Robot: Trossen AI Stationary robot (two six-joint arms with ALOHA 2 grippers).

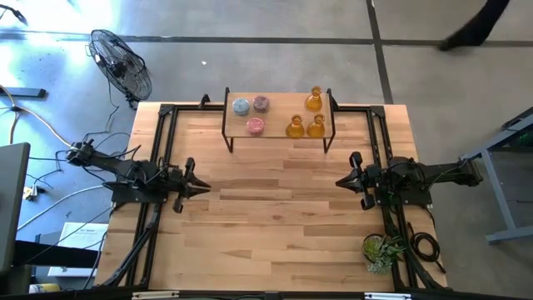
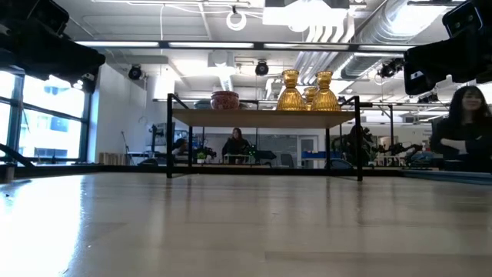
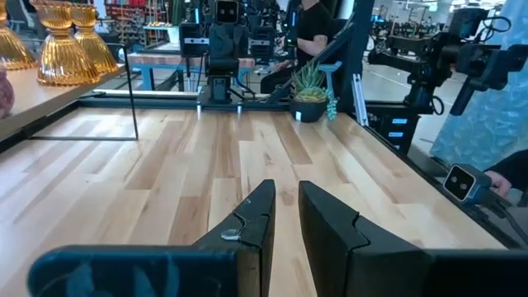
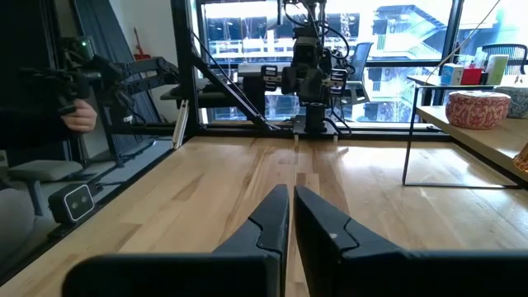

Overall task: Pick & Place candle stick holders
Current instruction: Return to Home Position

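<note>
- High view: the left gripper (image 1: 203,189) sits over the left side of the pale wooden table (image 1: 275,242), and the right gripper (image 1: 341,180) mirrors it on the right. Their tips point at each other, well apart, and each arm stretches back to its own table edge.
- All six pieces stand on the small wood-topped shelf with black metal legs (image 1: 279,115) at the far edge. The pale blue squat round glass holder (image 1: 241,106) and two pink squat round glass holders (image 1: 261,103) (image 1: 255,126) take its left half. The three amber flask-shaped glass holders (image 1: 314,100) (image 1: 295,127) (image 1: 316,127) take its right half. All are well apart from both grippers.
- A green leafy plant (image 1: 381,250) sits at the near right corner, in front of the right arm.
- Low view: only dark arm parts show in the upper corners, with no fingertips. Unlike from above, the shelf top stands raised above the table; one pink piece and the amber trio show on it. A person (image 2: 461,115) sits beyond the table at the right.
- Left wrist view: the left fingers (image 3: 260,223) are close together with a narrow slit of bare wood between them, gripping nothing. The amber holders stand off to one side on the shelf, and the plant and right arm lie ahead.
- Right wrist view: the right fingers (image 4: 330,231) are almost touching and empty. A pink patterned holder sits on the shelf to one side, with the left arm opposite.
</note>
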